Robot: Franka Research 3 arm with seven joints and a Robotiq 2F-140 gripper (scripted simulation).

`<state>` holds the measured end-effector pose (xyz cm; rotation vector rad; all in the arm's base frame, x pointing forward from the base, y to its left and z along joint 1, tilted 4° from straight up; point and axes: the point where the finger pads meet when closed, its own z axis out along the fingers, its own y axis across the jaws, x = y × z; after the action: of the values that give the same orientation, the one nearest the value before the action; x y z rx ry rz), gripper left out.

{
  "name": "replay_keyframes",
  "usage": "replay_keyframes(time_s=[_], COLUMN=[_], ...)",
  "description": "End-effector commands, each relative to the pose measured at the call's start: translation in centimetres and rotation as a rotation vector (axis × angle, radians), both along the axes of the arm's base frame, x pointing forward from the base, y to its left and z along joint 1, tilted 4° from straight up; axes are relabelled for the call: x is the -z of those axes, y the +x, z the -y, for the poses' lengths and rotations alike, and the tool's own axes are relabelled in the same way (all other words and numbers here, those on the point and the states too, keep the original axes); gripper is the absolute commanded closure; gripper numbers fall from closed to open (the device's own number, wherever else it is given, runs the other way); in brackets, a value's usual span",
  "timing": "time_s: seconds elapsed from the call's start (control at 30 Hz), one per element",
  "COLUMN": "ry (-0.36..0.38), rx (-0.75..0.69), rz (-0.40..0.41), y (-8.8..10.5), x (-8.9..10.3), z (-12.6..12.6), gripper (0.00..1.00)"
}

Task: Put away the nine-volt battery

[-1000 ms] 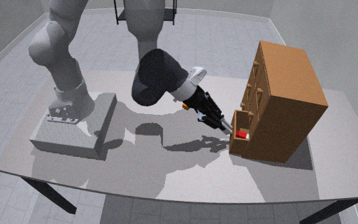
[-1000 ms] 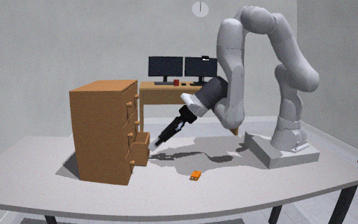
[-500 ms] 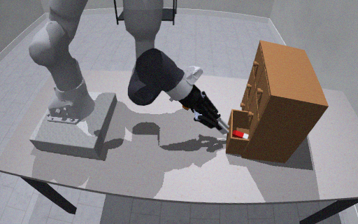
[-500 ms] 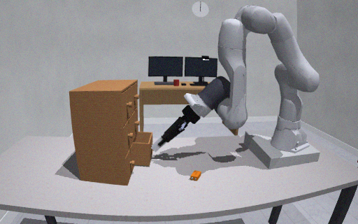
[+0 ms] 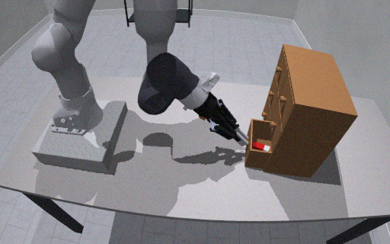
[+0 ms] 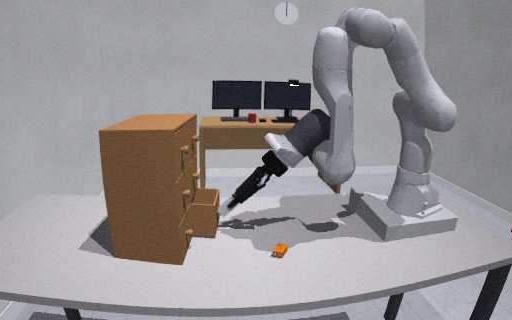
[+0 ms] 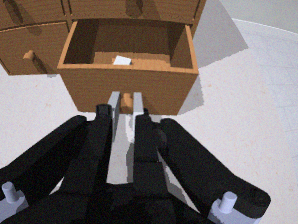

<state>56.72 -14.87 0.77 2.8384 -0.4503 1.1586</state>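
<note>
The end effector (image 7: 127, 100) is clenched on the knob (image 7: 127, 102) of a pulled-out drawer (image 5: 260, 144), its two narrow fingers pinching the small wooden peg from either side. Just beyond the fingertips, the drawer's front panel stands out from the chest (image 6: 144, 185); it is a lower drawer on the chest's front. Inside it, past the front panel, lies a red and white object (image 5: 260, 146); in the wrist view only a pale patch shows on the drawer floor. The other drawers, above and beside the open one, sit flush.

The orange nine-volt battery (image 6: 279, 250) lies on the tabletop (image 6: 322, 280), well apart from the end effector, off to its side and nearer the tabletop's front edge in the exterior view. The arm's base block (image 6: 407, 227) sits farther behind.
</note>
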Motion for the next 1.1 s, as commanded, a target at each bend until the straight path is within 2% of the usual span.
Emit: replay_keyframes(time_s=[0.0,0.4,0.7,1.07], ry=[-0.004,-0.004,-0.004,-0.004], rx=[-0.001,-0.001,-0.001,-0.002], rz=[-0.001,-0.001,-0.001,-0.001], y=[-0.1,-0.1,-0.1,-0.46], x=[-0.02,-0.02,-0.02,-0.02], z=[0.07,0.07,0.07,-0.04], gripper=[0.92,0.92,0.8,0.8])
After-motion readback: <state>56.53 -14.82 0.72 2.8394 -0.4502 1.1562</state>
